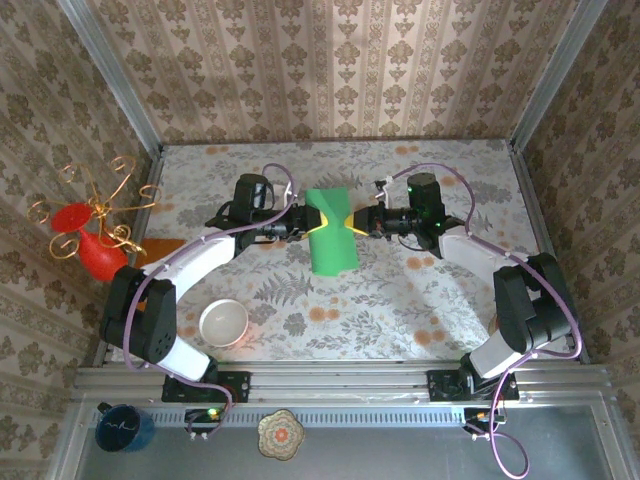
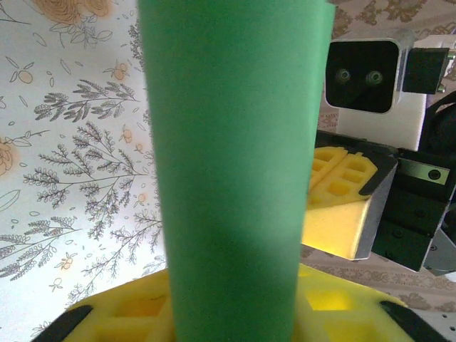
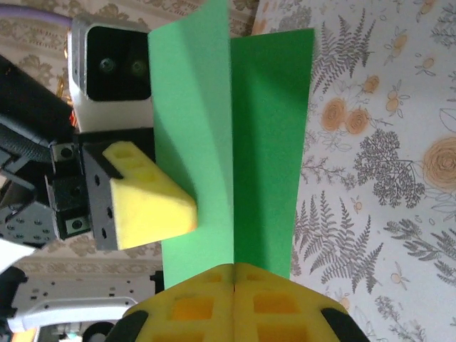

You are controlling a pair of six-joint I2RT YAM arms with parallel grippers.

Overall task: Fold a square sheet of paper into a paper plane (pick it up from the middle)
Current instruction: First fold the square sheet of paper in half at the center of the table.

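Two grippers on one sheet here. It looks lifted off the table, about mid-table, strung between your arms with a gripper at its waist on both sides. Your right gripper has its fingers pressed flat together. In the right wrist view the green comes up out of the seam between them, split into two flaps whose open edges meet there. That's a real pinch on the open edges, opposite the fold, and I'd guess that's the point: clamp the edges together so the crease can set. The left gripper comes in from the opposite side. One yellow finger lies against the left flap and the other is on the far side of the paper, with the two still apart, so it isn't actually clamping. From its own camera the sheet stands right in front of the lens and covers the gap between its pads. Having a gripper at the middle on both sides makes sense to me, since thin paper flops and two holds would keep the crease straight. Nothing dart-shaped yet, just one lengthwise fold — so early days, I reckon. With the left gripper open, the sheet could pivot about the right pinch and skew the fold.
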